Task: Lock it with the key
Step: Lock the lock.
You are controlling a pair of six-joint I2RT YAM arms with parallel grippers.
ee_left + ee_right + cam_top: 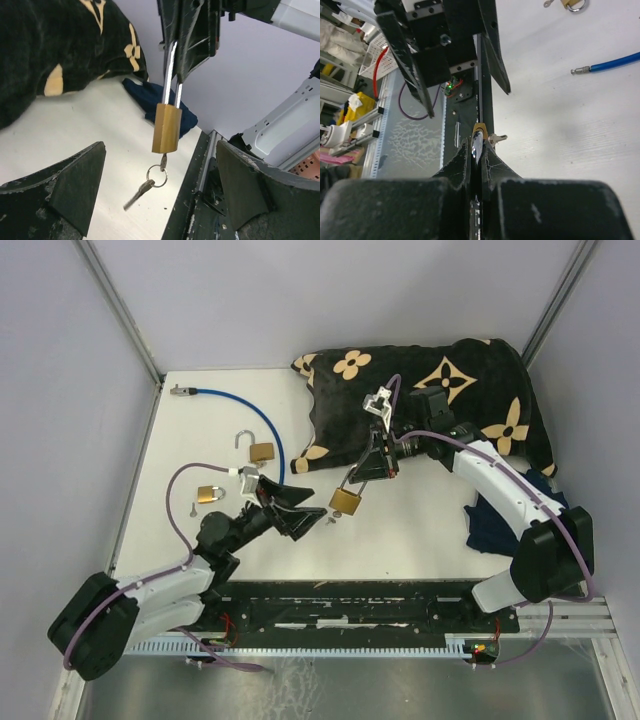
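Padlock (pixel 346 502) hangs mid-frame over the worktop (pixel 420 530), its shackle (pixel 170 75) pinched in your right pincer (pixel 354 480). Your left pincer (pixel 308 512) is spread wide beside it. The left wrist view clearly shows keys (pixel 142 190) dangling underneath.

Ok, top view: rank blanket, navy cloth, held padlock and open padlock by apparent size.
1. Blanket.
2. Navy cloth.
3. Held padlock and open padlock: bodies look alike, and the held one hangs nearer the camera, so unranked.
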